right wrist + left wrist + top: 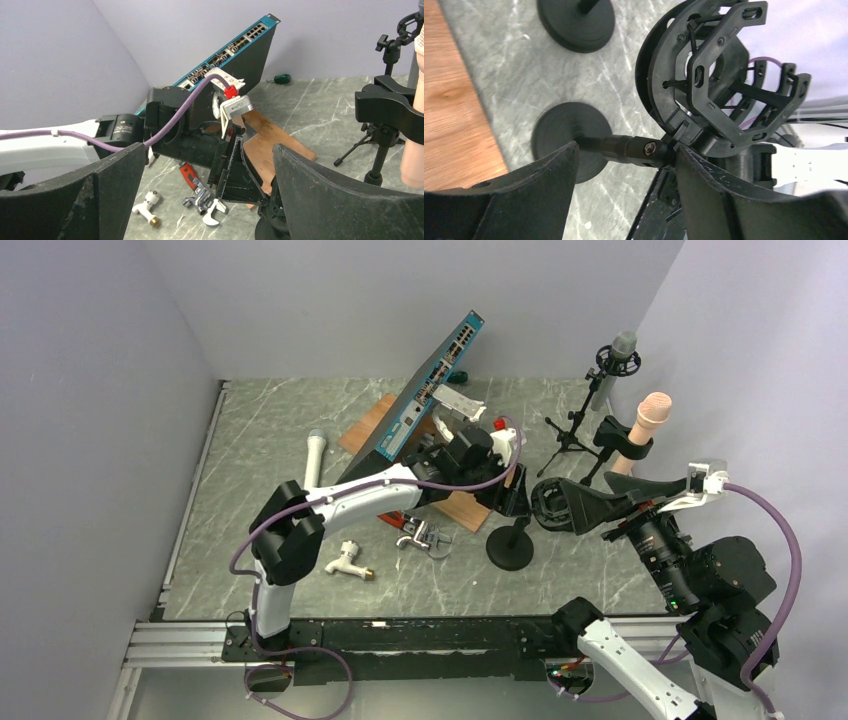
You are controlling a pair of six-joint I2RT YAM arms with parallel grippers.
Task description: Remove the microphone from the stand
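Left wrist: left gripper [626, 150] fingers apart, straddling stand [559, 125] stem; mount [666, 55] looks empty. Right gripper [209, 150] agape too, nr mount. Microphone [315, 452] lies on table [260, 410], far left (already out?). Risk: arms crowd, nudge tips top-heavy stand.

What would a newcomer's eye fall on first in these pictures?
Mid-table is a black shock mount on a round-based stand, with the left fingers open either side of its stem. Behind it a blue network switch leans steeply, and a grey microphone stands at the back right.
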